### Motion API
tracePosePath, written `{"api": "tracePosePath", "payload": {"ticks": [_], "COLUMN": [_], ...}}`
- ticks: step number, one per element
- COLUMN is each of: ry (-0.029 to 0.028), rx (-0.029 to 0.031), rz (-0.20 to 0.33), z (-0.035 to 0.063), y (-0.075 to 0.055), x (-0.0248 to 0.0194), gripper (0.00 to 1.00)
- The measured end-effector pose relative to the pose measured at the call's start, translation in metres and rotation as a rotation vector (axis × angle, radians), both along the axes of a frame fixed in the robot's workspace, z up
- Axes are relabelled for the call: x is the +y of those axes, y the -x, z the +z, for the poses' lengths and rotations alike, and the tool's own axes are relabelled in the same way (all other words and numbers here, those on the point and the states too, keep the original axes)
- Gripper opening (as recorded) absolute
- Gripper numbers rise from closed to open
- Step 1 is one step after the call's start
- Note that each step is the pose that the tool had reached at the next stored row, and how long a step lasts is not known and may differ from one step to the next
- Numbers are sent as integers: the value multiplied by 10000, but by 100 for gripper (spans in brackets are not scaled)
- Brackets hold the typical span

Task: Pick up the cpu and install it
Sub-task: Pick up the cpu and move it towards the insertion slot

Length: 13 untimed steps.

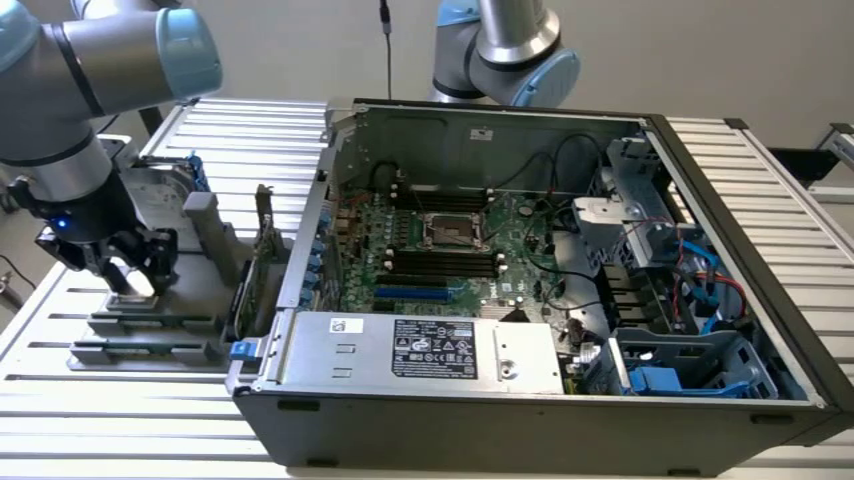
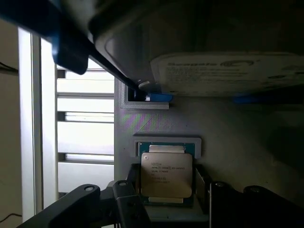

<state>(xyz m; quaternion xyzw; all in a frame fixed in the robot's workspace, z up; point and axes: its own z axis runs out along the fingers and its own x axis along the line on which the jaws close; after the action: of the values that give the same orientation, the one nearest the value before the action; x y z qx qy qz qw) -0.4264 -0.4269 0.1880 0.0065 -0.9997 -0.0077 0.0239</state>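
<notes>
White wall (image 1: 294,50), slatted table (image 1: 134,420), cpu (image 2: 166,175) in holder (image 2: 237,133)

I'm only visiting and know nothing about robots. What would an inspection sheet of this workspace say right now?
surface: slatted metal table carrying a grey parts holder and an open computer case.
job's things: cpu lying flat in the holder's recess; motherboard socket inside the case.
clutter: hard drive with blue brackets next to the cpu.
grippers: gripper down at the cpu; grip cannot be told.
cables: blue and black wires inside the case.
surroundings: second robot arm behind the case.
</notes>
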Motion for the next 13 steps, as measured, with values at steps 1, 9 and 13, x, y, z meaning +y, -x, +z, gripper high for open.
{"api": "tracePosePath", "payload": {"ticks": [1,9,13], "ry": [0,-4,-4], "rx": [-1,2,22], "rz": [0,0,0], "z": [9,191,356], "y": [0,0,0], "x": [0,0,0], "gripper": [55,55,55]}}
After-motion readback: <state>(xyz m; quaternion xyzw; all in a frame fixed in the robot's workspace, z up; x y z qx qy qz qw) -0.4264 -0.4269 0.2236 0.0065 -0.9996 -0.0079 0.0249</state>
